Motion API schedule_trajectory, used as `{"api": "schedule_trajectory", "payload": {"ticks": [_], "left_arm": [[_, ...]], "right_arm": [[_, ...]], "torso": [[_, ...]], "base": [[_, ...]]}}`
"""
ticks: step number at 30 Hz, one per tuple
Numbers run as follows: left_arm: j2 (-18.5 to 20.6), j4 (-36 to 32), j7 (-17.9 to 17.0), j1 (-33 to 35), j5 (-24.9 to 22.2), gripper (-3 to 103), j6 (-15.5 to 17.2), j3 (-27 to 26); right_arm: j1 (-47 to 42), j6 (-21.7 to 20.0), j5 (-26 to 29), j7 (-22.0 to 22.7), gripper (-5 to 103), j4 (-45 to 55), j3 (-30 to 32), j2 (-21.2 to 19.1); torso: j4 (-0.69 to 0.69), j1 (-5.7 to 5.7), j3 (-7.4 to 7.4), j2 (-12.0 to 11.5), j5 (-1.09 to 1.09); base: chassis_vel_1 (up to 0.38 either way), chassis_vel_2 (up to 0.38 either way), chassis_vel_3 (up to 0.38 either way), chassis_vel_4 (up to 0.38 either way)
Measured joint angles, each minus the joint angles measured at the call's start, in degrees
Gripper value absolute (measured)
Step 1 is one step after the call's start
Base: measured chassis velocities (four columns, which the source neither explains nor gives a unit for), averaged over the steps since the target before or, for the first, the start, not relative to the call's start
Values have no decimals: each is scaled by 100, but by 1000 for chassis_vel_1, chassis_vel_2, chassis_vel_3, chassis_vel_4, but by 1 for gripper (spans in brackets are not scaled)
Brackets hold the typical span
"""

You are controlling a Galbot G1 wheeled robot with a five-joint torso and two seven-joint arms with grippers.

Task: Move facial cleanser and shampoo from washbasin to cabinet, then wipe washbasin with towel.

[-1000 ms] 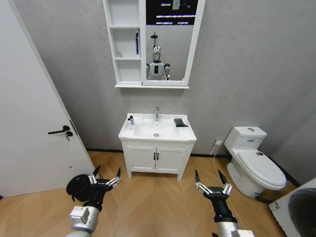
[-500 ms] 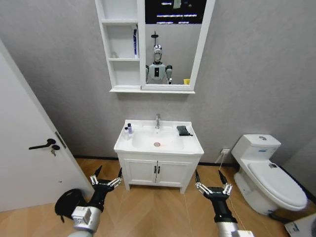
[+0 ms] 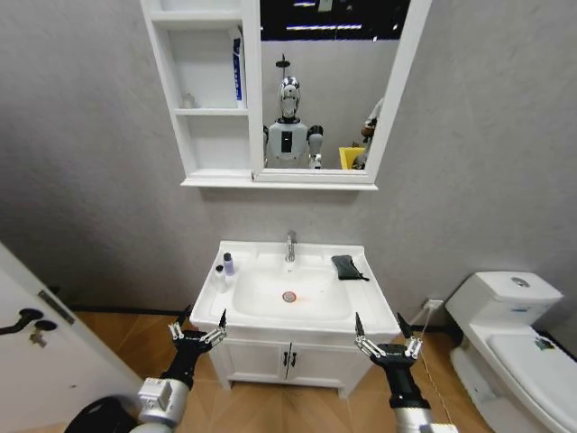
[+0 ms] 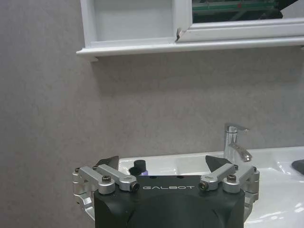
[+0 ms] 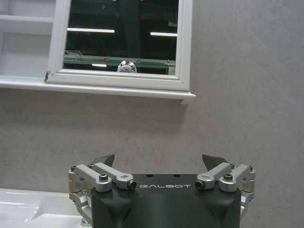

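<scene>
Head view: the washbasin sits just below centre, its chrome faucet at the 12 o'clock edge of the bowl and the orange-ringed drain in the middle. At the bowl's 9 o'clock, on the left rim, stand the facial cleanser and the shampoo, close together, the purple bottle nearer the wall. The towel lies rumpled on the rim at about 2 o'clock from the drain, well apart from the bottles. Below the basin is a white vanity with two doors.

On the wall above hangs the cabinet, its shelf cubbies joined to the mirror on their right; a blue-and-white item stands in the middle cubby against the mirror frame. A toilet stands at 4 o'clock, a door at 8 o'clock.

The left gripper hovers in front of the basin's front left corner, fingers spread wide and holding nothing. The right gripper hovers before the front right corner, likewise spread and empty.

Left wrist view: the left gripper's fingers stand apart, with the shampoo's black cap and the faucet beyond them. Right wrist view: the right gripper gapes toward the grey wall below the mirror frame.
</scene>
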Motion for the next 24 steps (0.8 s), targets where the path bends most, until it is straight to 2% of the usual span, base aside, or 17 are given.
{"api": "schedule_trajectory", "payload": {"ticks": [1,6,9,13,17,21,24], "left_arm": [[-4,22,0,-2,11,100,0,10],[-40,168,0,19,109,100,-27,138],[-72,356,0,21,245,100,-109,179],[-66,580,-19,18,307,100,-164,170],[-48,742,-45,20,315,100,-166,126],[-31,916,-80,-31,300,100,-149,108],[10,1285,-169,-223,160,100,-84,66]], "right_arm": [[8,2,-4,8,100,-15,-3,3],[27,-1,-10,33,100,-73,-23,12],[40,-47,-11,34,100,-114,-29,7],[47,-56,-1,35,100,-154,-26,-13],[79,23,78,37,100,-257,-18,-14],[86,107,114,43,100,-346,-20,-5],[79,193,170,46,100,-442,-22,-30]], "torso": [[3,4,2,-2,3],[1,5,1,-3,-1],[0,7,2,-3,1],[-2,-4,-1,0,0],[3,-11,-3,4,0],[1,-11,-3,4,1],[0,-1,0,1,0]], "base": [[-365,344,319,-350],[-284,264,260,-254],[-144,142,-11,-15],[-49,32,-24,-5],[101,-38,-68,52],[38,-20,-36,25],[0,0,0,0]]}}
